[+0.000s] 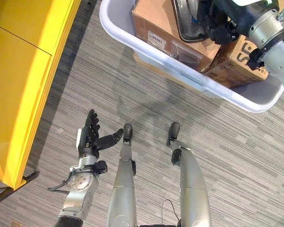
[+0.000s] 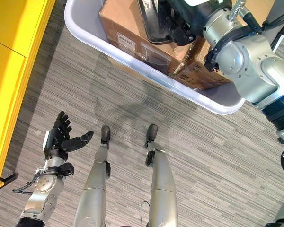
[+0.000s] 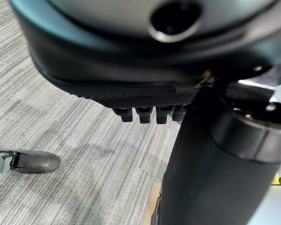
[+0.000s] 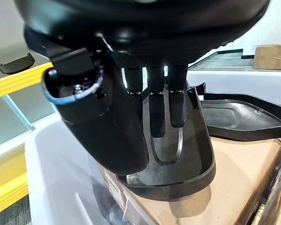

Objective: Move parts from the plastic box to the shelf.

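A black moulded plastic part (image 4: pixel 178 154), shallow and tray-like, gripped at the twelve-to-one o'clock edge of the head views, just above the cardboard boxes (image 1: pixel 180 33) packed inside the pale plastic box (image 1: pixel 189 78). Right hand (image 4: pixel 131 117) clamped on it, fingers (image 4: pixel 157 112) pressed side by side down inside the part's hollow, thumb set against its outer wall: a pinch on the rim. Second black part (image 4: pixel 243 117) of like shape lying flat on the cardboard behind the first. Part seemingly raised slightly at its near end, though whether fully clear of the carton cannot be told.

Left hand (image 1: pixel 91 137) idle at seven o'clock, low over the grey striped carpet (image 1: pixel 236 161), fingers straight and together, thumb spread out to the side, holding nothing.

Yellow shelf unit (image 1: pixel 23 71) along the nine-to-eleven o'clock side, well apart from the box; a yellow rail and glass panels also visible past the right hand in its wrist view.

Judged early in the job: one part in hand but not yet out of the box, one similar black part already seen on the shelf, at least one more part left in the box. Lift, carry across to the shelf and set-down all outstanding.
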Robot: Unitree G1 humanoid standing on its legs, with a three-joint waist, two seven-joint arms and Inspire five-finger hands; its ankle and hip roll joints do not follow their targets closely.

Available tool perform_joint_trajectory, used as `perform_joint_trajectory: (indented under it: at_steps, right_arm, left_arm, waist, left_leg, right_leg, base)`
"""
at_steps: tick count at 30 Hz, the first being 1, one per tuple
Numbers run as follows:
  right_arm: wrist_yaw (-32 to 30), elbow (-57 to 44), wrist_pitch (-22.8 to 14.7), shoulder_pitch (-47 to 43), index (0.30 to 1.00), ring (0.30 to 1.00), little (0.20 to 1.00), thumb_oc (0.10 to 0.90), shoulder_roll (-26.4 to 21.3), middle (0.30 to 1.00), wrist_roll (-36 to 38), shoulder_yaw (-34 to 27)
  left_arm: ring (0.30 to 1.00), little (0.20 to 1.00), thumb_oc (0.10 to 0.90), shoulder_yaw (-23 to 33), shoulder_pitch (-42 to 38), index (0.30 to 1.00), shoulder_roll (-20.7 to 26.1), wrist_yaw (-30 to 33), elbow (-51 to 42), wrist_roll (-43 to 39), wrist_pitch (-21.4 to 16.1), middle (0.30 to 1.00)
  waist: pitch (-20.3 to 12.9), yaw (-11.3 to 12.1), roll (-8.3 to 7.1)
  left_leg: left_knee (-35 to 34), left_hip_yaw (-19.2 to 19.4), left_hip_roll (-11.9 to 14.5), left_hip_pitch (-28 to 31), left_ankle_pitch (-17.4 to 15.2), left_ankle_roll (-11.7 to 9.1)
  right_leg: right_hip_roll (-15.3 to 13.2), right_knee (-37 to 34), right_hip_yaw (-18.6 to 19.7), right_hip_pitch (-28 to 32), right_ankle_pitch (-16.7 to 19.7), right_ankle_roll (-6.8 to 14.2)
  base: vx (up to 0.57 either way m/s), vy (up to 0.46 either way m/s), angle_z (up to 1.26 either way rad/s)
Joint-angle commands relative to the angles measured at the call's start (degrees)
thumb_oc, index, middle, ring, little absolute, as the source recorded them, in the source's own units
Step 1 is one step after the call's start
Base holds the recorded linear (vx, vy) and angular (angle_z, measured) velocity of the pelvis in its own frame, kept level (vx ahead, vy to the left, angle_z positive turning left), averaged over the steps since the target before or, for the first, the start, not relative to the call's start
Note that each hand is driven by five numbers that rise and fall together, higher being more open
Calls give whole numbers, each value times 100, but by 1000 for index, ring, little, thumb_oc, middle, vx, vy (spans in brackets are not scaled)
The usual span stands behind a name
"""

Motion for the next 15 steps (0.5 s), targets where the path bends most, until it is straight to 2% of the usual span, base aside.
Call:
perform_joint_trajectory:
  at_steps: [1,13,14,15]
  right_arm:
    - [-396,-27,-118,-866,300,300,300,400,-328,300,-131,37]
    - [-374,10,-102,-646,300,300,300,400,-245,300,-234,-90]
    - [-381,17,-91,-624,424,424,424,488,-248,424,-219,-117]
    - [-381,26,-93,-587,1000,1000,1000,900,-230,1000,-183,-138]
  left_arm:
    - [1000,1000,900,247,236,1000,182,146,-556,-97,-524,1000]
    - [1000,1000,900,247,230,1000,164,171,-518,-87,-539,1000]
    - [1000,1000,900,241,221,1000,160,169,-520,-86,-532,1000]
    - [1000,1000,900,225,225,1000,159,167,-499,-90,-519,1000]
  waist:
    - [-64,127,-73]
    - [-64,122,-82]
    - [-64,113,-87]
    - [-64,116,-93]
  left_leg:
    - [462,-102,413,507,-879,-7]
    - [443,-130,403,518,-861,-29]
    - [447,-128,401,535,-866,-28]
    - [456,-120,398,543,-867,-28]
  right_leg:
    - [-304,223,552,-124,-627,795]
    - [-299,263,561,-164,-621,801]
    - [-299,265,566,-143,-620,801]
    - [-301,284,565,-133,-616,803]
  base:
    - [0,0,0]
    - [-1,0,0]
    - [0,0,0]
    - [0,0,0]
